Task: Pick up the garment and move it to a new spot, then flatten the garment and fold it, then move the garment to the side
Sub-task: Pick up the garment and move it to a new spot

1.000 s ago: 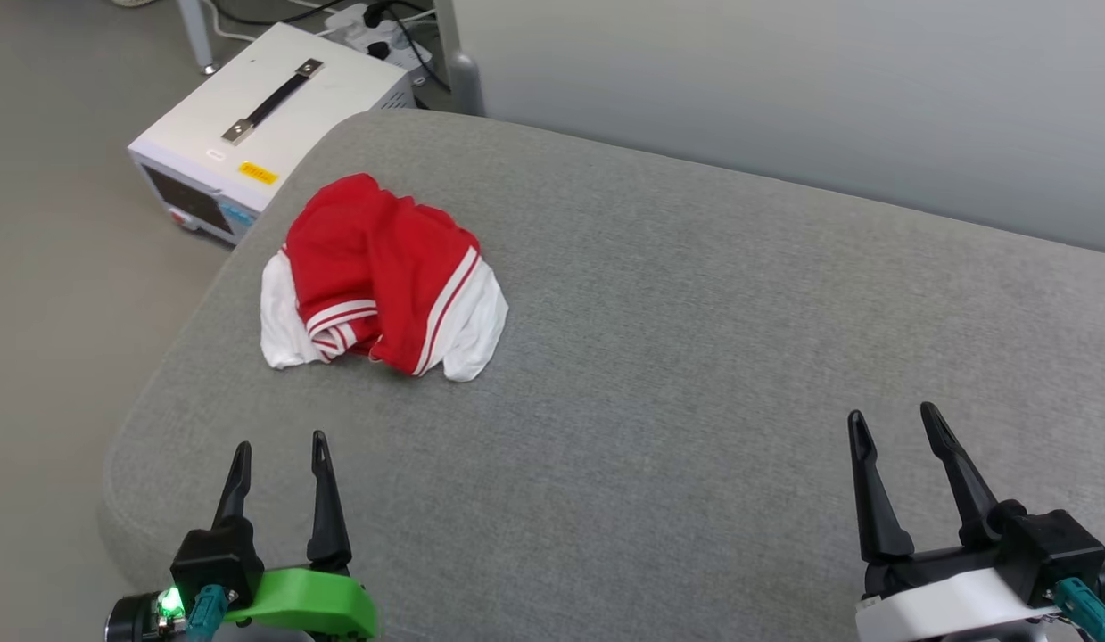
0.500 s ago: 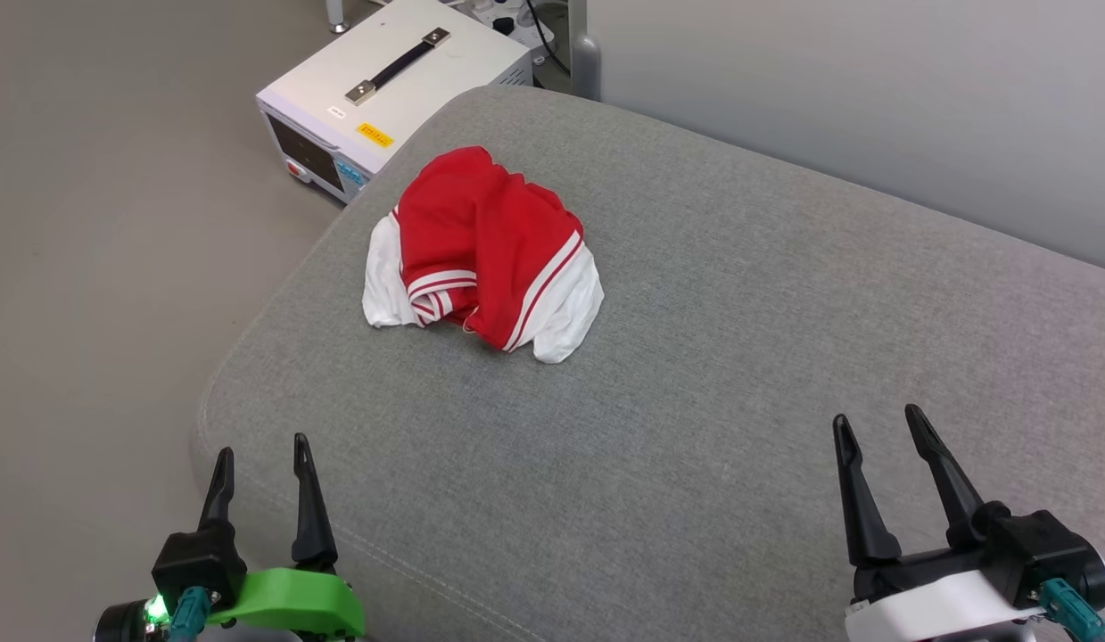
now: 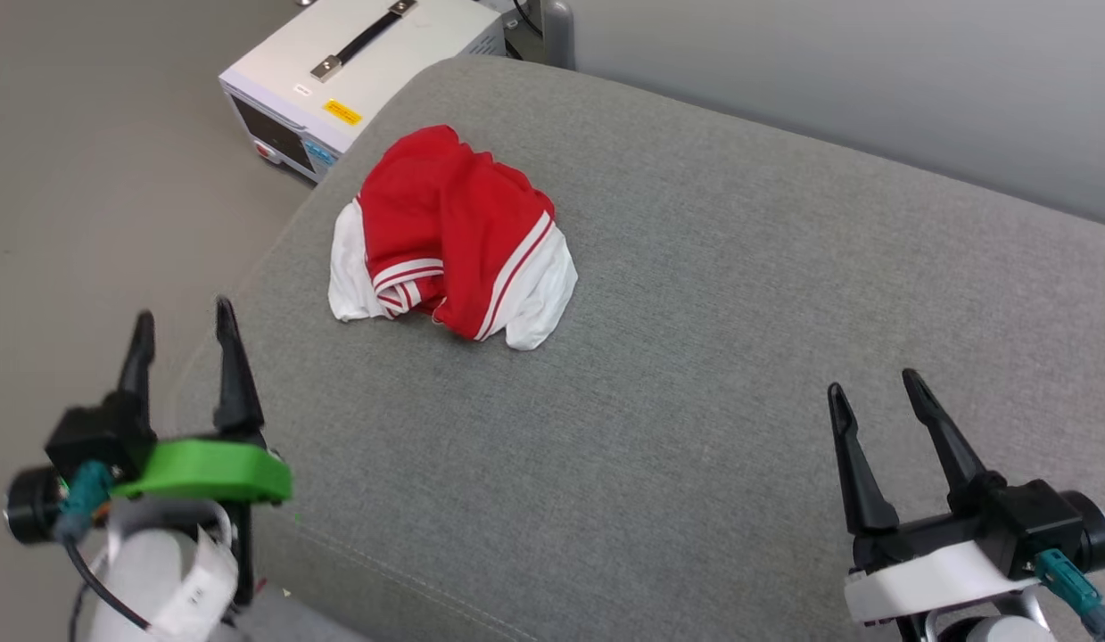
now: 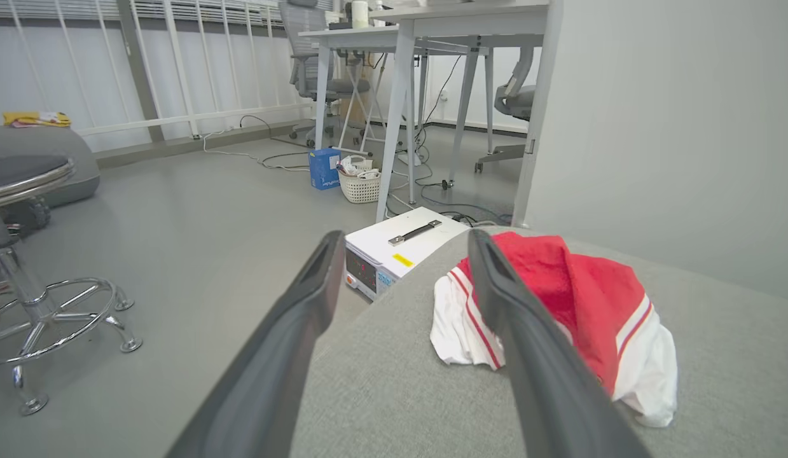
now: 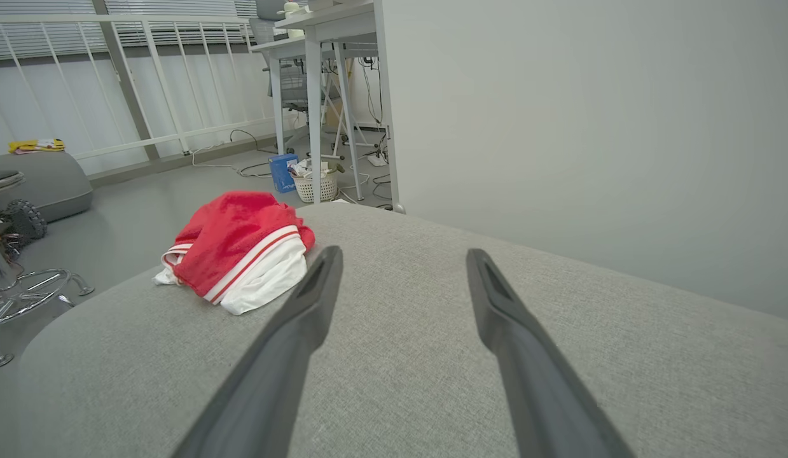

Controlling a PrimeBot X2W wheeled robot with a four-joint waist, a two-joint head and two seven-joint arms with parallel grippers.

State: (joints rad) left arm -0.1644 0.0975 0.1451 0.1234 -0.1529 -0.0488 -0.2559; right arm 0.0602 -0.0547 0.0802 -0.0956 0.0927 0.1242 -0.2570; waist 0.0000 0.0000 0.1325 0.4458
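The garment [image 3: 454, 236] lies crumpled in a heap near the far left corner of the grey cushioned surface [image 3: 695, 357], red with white sleeves and stripe trim; its chest print is hidden in the folds. It appears too in the left wrist view [image 4: 591, 305] and the right wrist view [image 5: 241, 248]. My left gripper [image 3: 182, 321] is open, raised over the cushion's left edge, short of the garment. My right gripper [image 3: 869, 383] is open at the lower right, far from the garment, holding nothing.
A white equipment box [image 3: 356, 71] with a black handle sits on the floor just beyond the cushion's far left corner. A pale wall [image 3: 873, 71] runs behind the cushion. A chrome stool [image 4: 31, 254], desks and cables stand on the floor to the left.
The head camera has shifted, so the whole scene slid in the picture. My left gripper has risen and moved forward toward the garment. The right gripper stayed at about the same height. The garment lies as before.
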